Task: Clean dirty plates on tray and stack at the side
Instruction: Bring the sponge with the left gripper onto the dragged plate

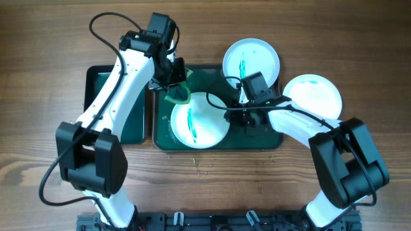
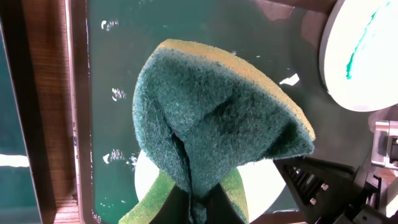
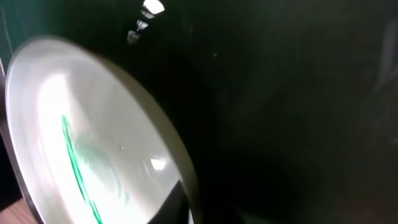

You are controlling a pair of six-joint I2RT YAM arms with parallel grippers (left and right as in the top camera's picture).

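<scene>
A white plate (image 1: 199, 120) with a teal streak lies on the big dark green tray (image 1: 257, 138). My left gripper (image 1: 174, 82) is shut on a folded green and yellow cloth (image 1: 178, 96), which hangs over the plate's back-left rim. In the left wrist view the cloth (image 2: 217, 118) fills the middle and my left gripper (image 2: 199, 202) pinches its fold. My right gripper (image 1: 243, 119) is at the plate's right rim. The right wrist view shows that plate (image 3: 93, 137) tilted, with my right gripper (image 3: 193, 208) closed over its rim. A second streaked plate (image 1: 250, 61) overlaps the tray's back edge. A third (image 1: 313, 96) lies on the table to the right.
A smaller green tray (image 1: 99, 86) sits left of the big one, partly under my left arm. Wooden table surrounds both trays. Water drops speckle the tray floor (image 2: 106, 124).
</scene>
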